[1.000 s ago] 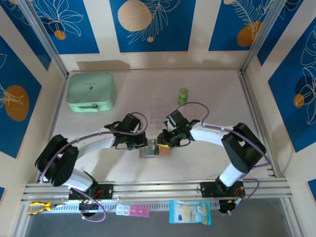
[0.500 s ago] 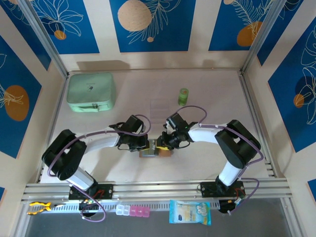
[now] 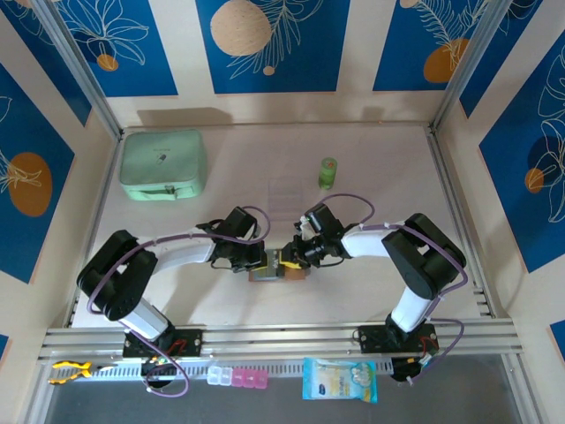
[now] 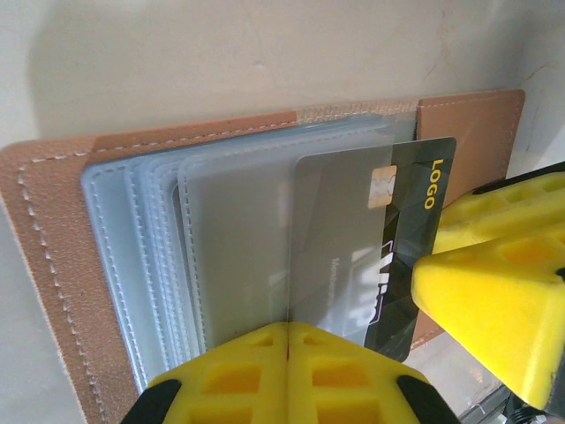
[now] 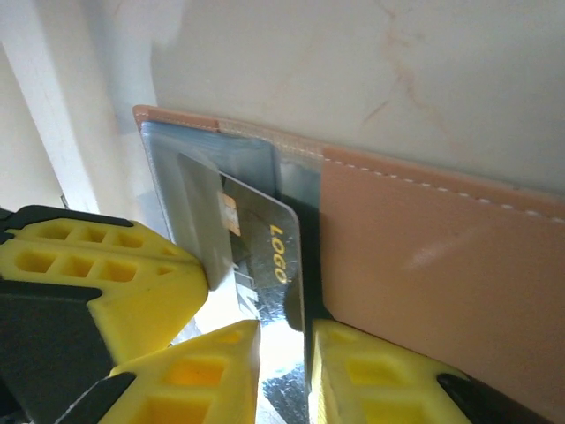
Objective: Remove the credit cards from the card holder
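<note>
Right wrist: LOGO card [image 5: 265, 256] between end effector [image 5: 282, 362] fingers.

Table [image 3: 371, 283]: pale beige top, faint stains. Walls [image 3: 265, 44]: three-sided enclosure, cream panels alternating with blue panels printed with white leaves and orange circles. Metal posts [image 3: 75, 66] in rear corners. Aluminium rail [image 3: 282, 337] along near edge. Lighting even, soft shadows along back wall.

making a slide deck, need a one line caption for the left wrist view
Dark card marked LOGO slid partway out of the clear sleeves of the open tan card holder, left gripper pinned shut on the sleeves.
</note>
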Tool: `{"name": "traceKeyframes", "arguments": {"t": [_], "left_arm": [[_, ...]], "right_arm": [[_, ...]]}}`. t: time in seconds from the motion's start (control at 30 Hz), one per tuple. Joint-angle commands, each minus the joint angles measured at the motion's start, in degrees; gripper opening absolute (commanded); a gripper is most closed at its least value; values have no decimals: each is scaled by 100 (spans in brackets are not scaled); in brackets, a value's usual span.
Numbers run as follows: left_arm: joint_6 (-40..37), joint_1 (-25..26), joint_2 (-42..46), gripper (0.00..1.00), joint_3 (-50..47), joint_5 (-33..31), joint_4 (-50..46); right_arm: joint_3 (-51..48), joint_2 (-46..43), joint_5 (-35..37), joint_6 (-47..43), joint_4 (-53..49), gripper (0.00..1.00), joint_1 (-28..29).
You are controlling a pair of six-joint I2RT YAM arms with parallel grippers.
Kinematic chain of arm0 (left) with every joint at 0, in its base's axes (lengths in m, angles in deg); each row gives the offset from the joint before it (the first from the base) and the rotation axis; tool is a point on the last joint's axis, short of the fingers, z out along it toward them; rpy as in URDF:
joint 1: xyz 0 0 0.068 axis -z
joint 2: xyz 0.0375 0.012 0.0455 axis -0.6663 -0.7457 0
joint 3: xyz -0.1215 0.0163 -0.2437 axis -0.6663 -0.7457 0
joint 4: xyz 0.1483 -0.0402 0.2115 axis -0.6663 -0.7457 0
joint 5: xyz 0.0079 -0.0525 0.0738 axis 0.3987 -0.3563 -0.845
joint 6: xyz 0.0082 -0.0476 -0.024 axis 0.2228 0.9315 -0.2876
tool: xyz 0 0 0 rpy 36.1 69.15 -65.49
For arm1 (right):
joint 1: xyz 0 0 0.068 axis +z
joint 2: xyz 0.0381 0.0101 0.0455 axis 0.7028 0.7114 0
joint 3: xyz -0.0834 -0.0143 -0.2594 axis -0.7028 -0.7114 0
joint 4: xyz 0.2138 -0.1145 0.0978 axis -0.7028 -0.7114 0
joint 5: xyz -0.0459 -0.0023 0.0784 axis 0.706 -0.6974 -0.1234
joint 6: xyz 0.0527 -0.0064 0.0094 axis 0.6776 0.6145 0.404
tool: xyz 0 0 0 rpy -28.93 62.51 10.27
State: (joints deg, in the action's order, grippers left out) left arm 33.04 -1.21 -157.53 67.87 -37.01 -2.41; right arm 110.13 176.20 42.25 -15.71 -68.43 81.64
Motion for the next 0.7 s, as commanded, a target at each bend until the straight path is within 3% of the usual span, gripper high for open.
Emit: {"name": "traceKeyframes", "arguments": {"t": [0.0,0.37,0.67], "left_arm": [[-72,48,-110,0,-80,-161,-259],[-74,47,-28,0,-91,-199,-309],[-49,54,175,0,-73,-248,-424]], "right_arm": [[-85,86,-306,95,264,22,-44],[-221,53,-273,141,368,14,-101],[-436,-602,-112,-171,-148,10,-375]]}}
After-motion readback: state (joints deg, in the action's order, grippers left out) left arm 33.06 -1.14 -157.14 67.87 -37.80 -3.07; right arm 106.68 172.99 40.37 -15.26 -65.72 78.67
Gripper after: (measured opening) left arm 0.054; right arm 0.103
